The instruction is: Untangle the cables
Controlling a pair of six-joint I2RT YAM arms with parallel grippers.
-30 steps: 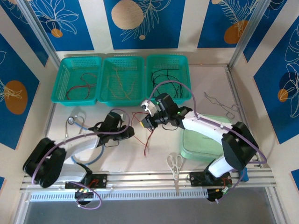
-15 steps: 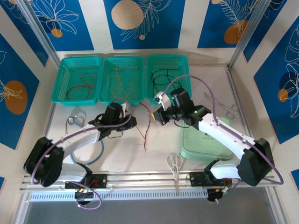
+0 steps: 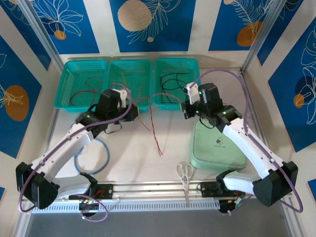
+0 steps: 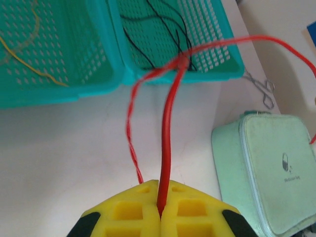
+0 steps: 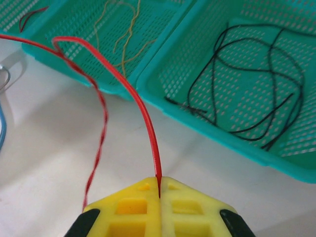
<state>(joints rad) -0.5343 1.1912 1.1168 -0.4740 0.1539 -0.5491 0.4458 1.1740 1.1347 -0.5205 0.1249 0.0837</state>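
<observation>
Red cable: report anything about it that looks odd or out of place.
The red cable is strung in the air between the left hand and the right hand, both shut on it. Between them it bunches into a knot, and a twisted tail dangles from there. It looks tangled, not damaged.

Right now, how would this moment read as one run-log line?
left gripper: shut on red cable | right gripper: shut on same cable | cable: strung between both grippers, twisted tail trailing down

White links and black joints are noted on the left arm point(image 3: 59, 150) and right arm point(image 3: 247, 143), with purple cables point(image 3: 223, 71) attached. Yellow, square-recessed fingers point(image 4: 126, 213) are fitted at each wrist.
</observation>
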